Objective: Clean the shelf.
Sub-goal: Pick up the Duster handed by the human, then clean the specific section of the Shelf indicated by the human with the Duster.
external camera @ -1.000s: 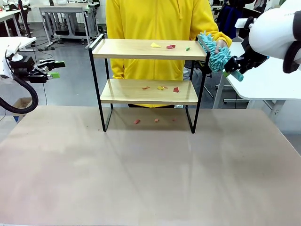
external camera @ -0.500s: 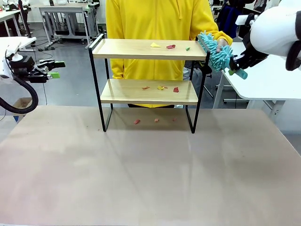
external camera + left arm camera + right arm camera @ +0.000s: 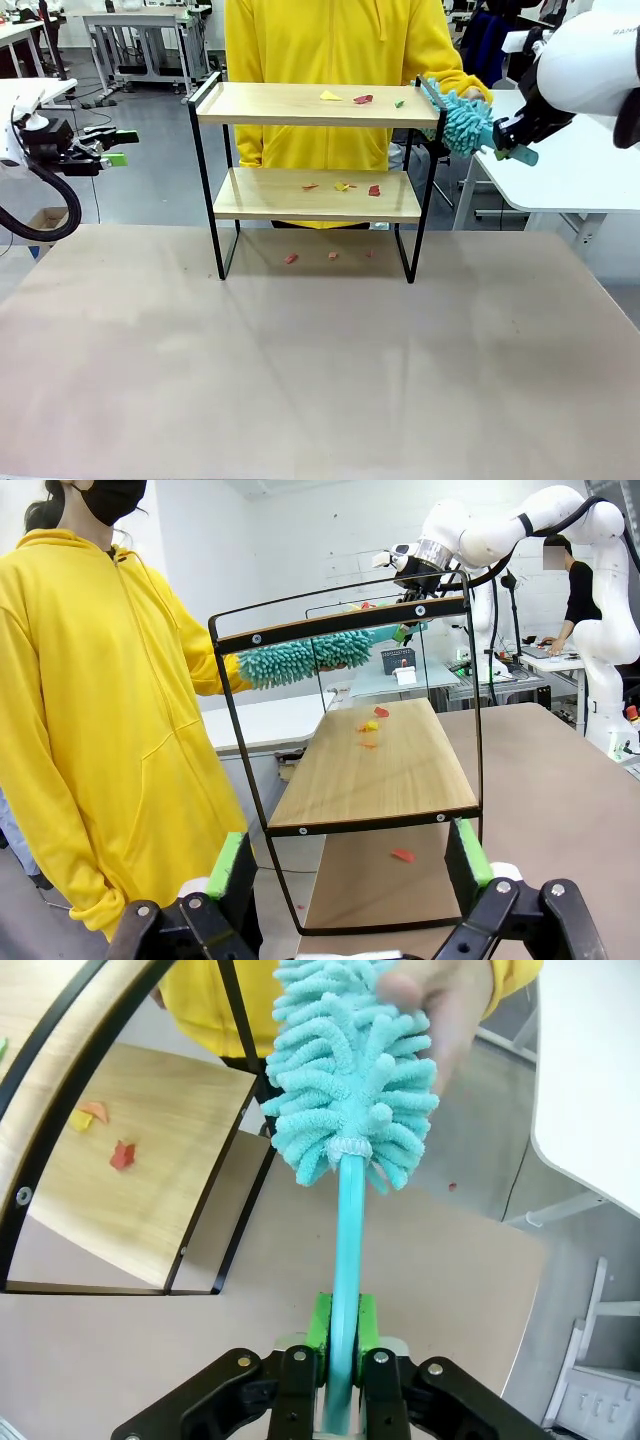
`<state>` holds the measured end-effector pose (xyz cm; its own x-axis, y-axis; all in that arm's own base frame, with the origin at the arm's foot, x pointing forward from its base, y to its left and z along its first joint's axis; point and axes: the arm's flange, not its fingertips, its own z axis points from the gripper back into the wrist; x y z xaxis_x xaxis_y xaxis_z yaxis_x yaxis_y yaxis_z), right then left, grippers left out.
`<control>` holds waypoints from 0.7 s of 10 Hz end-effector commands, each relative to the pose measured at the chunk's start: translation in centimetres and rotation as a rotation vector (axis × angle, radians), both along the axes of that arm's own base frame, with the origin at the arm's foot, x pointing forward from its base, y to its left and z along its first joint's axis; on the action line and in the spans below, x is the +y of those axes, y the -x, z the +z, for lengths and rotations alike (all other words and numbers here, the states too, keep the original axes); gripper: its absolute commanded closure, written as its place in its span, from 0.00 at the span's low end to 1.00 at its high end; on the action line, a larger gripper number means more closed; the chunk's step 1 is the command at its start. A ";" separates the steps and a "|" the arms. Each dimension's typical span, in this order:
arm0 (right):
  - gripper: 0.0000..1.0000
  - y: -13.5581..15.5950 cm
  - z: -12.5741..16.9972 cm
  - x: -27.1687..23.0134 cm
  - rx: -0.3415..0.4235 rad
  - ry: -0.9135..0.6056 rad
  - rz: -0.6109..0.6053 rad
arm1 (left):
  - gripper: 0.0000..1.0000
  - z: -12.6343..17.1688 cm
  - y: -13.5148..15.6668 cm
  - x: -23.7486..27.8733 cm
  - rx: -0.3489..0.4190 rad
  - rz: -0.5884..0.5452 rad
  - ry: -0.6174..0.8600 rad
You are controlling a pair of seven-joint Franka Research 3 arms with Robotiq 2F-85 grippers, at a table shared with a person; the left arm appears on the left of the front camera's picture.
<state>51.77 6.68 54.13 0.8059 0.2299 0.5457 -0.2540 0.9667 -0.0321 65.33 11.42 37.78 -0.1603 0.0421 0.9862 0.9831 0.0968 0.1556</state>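
Front view: noted the shelf (image 3: 270, 103) at 12 o'clock on the table (image 3: 320, 380), three scraps (image 3: 362, 99) per board plus three beneath, right gripper (image 3: 510, 140) at 2 o'clock clamped on the one duster (image 3: 462, 115), left gripper (image 3: 115, 145) at 9 o'clock wide, empty. Left wrist view: past spread fingers (image 3: 230, 865), shelf end-on, duster head at 11 o'clock behind the top rail (image 3: 340, 620). Right wrist view: a person's hand (image 3: 455, 1010) on the head at 1 o'clock; best to pull only once released, then sweep inward gently.

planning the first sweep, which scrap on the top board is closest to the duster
The green scrap, rightmost on the top board, beside the teal duster; the red scrap and yellow scrap lie farther left.
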 end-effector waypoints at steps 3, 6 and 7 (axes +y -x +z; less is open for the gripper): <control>1.00 0.1 0.2 0.0 -0.004 -0.002 0.007 | 0.00 0.2 0.1 0.0 -0.004 -0.003 -0.003; 1.00 0.1 0.2 0.0 -0.004 -0.002 0.007 | 0.00 0.2 0.1 0.0 -0.004 -0.003 -0.003; 1.00 0.1 0.2 0.0 -0.004 -0.002 0.007 | 0.00 0.2 0.1 0.0 -0.004 -0.003 -0.003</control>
<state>51.79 6.79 53.97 0.8071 0.2330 0.5424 -0.2565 0.9660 -0.0333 65.33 11.42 37.78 -0.1603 0.0421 0.9862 0.9831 0.0969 0.1556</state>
